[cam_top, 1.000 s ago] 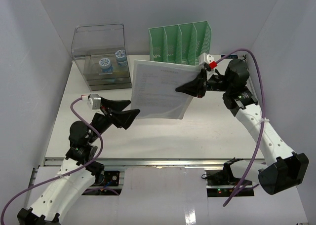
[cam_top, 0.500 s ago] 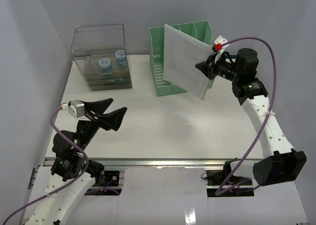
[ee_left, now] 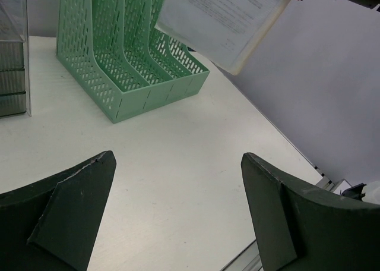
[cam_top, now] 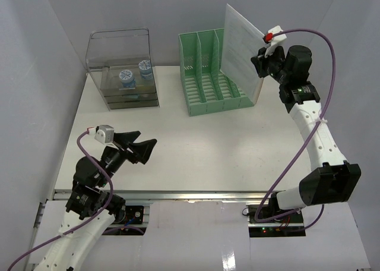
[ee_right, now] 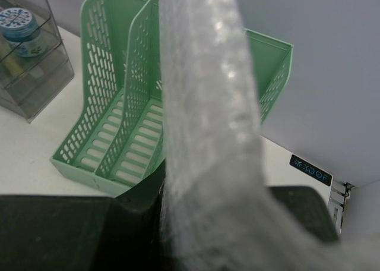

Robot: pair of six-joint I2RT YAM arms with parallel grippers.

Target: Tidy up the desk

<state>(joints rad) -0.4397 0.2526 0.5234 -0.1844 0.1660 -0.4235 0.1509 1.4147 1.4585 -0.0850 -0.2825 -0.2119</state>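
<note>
A thick stack of printed white paper [cam_top: 240, 45] stands nearly upright above the right end of the green file rack [cam_top: 205, 81]. My right gripper [cam_top: 259, 63] is shut on the stack's right edge. In the right wrist view the paper [ee_right: 208, 104] fills the middle, edge-on and blurred, between the dark fingers [ee_right: 142, 211], with the rack [ee_right: 113, 122] below it. My left gripper [cam_top: 146, 138] hangs open and empty over the near left of the white desk [cam_top: 196, 146]. Its wrist view shows bare desk [ee_left: 178, 164] between the fingers, with the rack [ee_left: 119, 63] and paper [ee_left: 222, 15] far off.
A clear plastic drawer box [cam_top: 122, 69] with blue-lidded jars inside stands at the back left, beside the rack. A metal rail [cam_top: 190, 194] runs along the desk's near edge. Grey walls close in the left, back and right sides.
My right gripper has carried the paper back and right, from over the desk's middle to above the rack, turning it upright. The left gripper has pulled back to the near left, away from the paper.
</note>
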